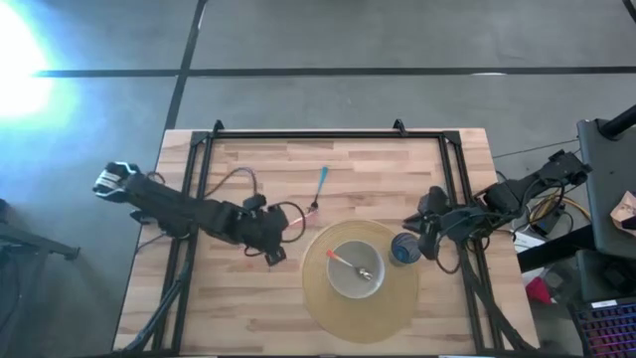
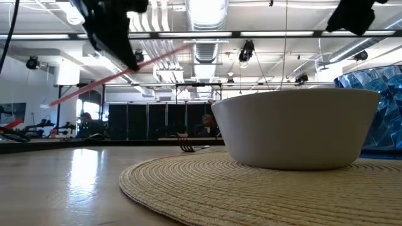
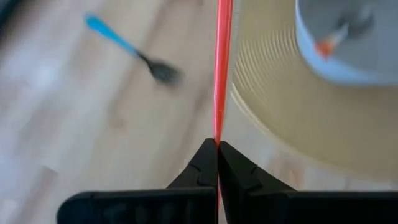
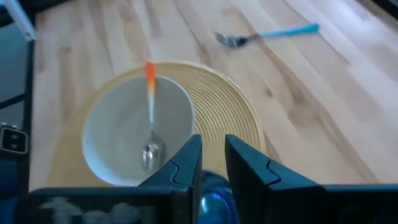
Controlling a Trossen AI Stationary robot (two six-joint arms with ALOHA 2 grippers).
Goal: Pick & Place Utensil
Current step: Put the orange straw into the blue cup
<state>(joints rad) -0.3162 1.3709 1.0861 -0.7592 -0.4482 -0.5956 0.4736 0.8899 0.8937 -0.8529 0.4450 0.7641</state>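
My left gripper is shut on a thin red utensil and hangs above the table, left of the woven mat. On the mat stands a white bowl, in which an orange-handled spoon lies. A blue-handled fork lies flat on the wood beyond the mat. My right gripper hovers over a blue cup at the mat's right rim, its fingers a little apart with nothing between them. My left gripper pinches the red utensil's thin shaft between its two fingertips. The fingers slant down from the table's left side. In the low view the red shaft sticks out on both sides of the gripper, slanted and lifted clear of the table.
Black frame rails run along the table's left, far and right sides. Bare wood lies left of the mat. Cables trail beside the left arm.
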